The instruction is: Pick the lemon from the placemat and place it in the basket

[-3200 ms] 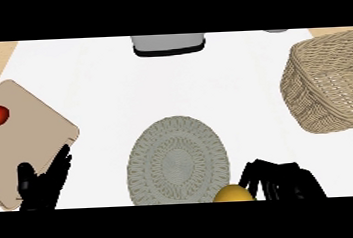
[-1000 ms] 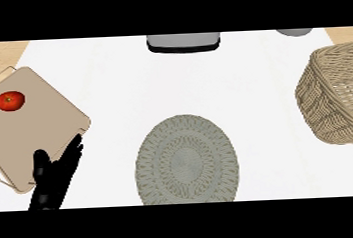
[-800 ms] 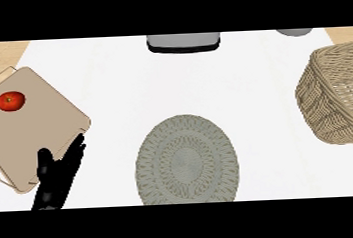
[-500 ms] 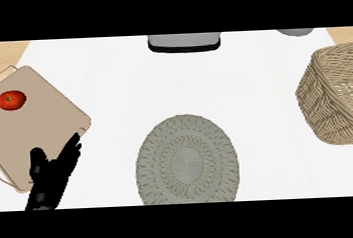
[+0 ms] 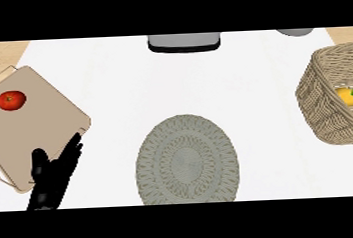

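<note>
- lemon is inside the wicker basket at the right edge; only a bit of yellow shows past the rim
- round woven placemat sits bottom centre, well apart from the basket
- left hand rests lower left, fingers straight, holding nothing; it's beside the cutting board, which has a red fruit on it

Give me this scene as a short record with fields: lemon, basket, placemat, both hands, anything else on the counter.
lemon: inside the basket
basket: right edge, partly cut off
placemat: centre front, nothing on it
left hand: open, resting lower left by cutting board
right hand: not in view
other: red fruit on cutting board; grey object at far edge
</note>
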You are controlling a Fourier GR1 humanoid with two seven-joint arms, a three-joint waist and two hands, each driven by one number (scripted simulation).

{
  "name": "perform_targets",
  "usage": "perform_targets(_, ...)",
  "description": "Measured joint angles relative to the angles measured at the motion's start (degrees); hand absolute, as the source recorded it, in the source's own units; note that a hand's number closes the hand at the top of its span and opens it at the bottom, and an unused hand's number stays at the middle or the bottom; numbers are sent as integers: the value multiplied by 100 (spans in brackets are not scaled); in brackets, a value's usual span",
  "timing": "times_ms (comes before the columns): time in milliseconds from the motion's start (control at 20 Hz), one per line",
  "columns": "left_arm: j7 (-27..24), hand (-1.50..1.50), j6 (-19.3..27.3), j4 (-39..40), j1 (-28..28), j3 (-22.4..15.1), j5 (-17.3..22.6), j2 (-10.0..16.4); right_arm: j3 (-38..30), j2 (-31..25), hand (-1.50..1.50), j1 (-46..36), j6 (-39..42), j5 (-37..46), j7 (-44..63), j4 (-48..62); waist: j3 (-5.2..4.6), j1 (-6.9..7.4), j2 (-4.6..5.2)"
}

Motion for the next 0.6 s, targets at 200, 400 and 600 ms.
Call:
perform_targets(200, -40, 0, 72, -91, 102, -34, -106, -83, -323, -205, -150, -171, 228, -201, -97, 369, -5, -27, -8)
perform_targets(400, -66, 0, -34, -2, 81, 36, -81, -46, -684, -517, -150, -252, 501, -447, -70, 788, -2, -39, -11)
perform_targets(600, -4, 0, 7, -27, 50, -2, -146, -120, -942, -885, -150, -251, 636, -519, -179, 1345, 3, -21, -1)
